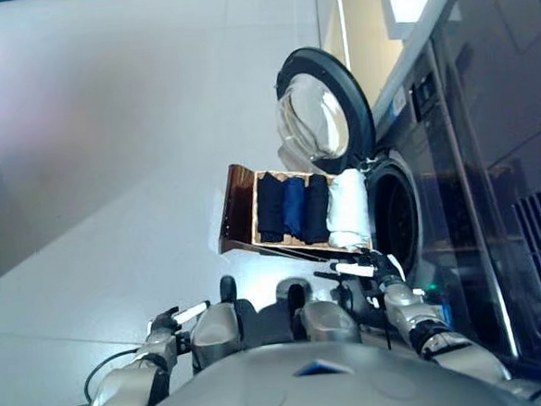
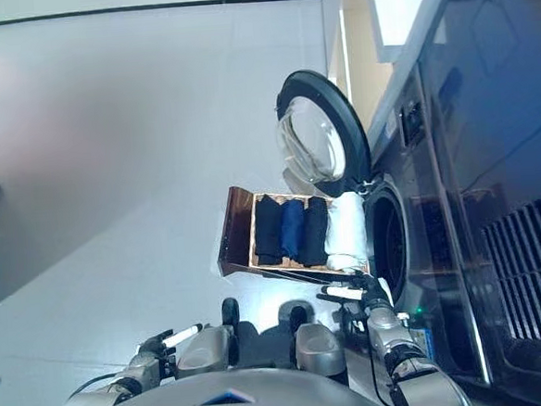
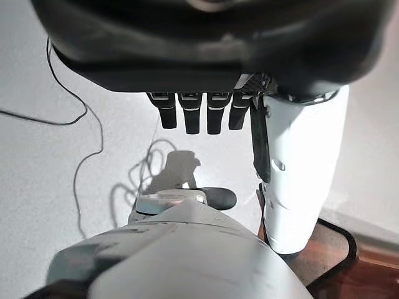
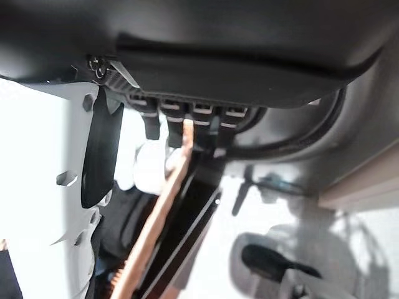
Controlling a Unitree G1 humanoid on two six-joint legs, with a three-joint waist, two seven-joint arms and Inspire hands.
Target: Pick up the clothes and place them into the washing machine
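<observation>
- Left eye view: I see a shallow wooden crate [image 1: 241, 210] on a brown wooden stand, just beside the dark front-loading washing machine [image 1: 473, 170]. Its round glass door [image 1: 323, 111] is swung wide and the drum opening [image 1: 397, 217] is dark. In the crate lie the clothes: a black roll [image 1: 271, 208], a blue roll [image 1: 294, 208], another dark roll [image 1: 316, 209] and a white folded cloth [image 1: 349, 207] nearest the drum. My left hand [image 1: 172, 323] hangs low and well apart from the crate.
- Right eye view: my right hand [image 2: 362, 294] sits just short of the crate's near edge, below the white cloth, holding nothing.
- Left wrist view: the left hand's fingers [image 3: 187, 115] hang straight and relaxed over bare floor, empty.
- Right wrist view: the right hand's fingers [image 4: 181, 128] are likewise extended, with the crate's wooden rim [image 4: 156, 218] close past them.
- My judgement: I am in the reach. I would take the white cloth first, coming over the rim, not into it, then curl thumb and fingers round its bulk before swinging to the drum.
</observation>
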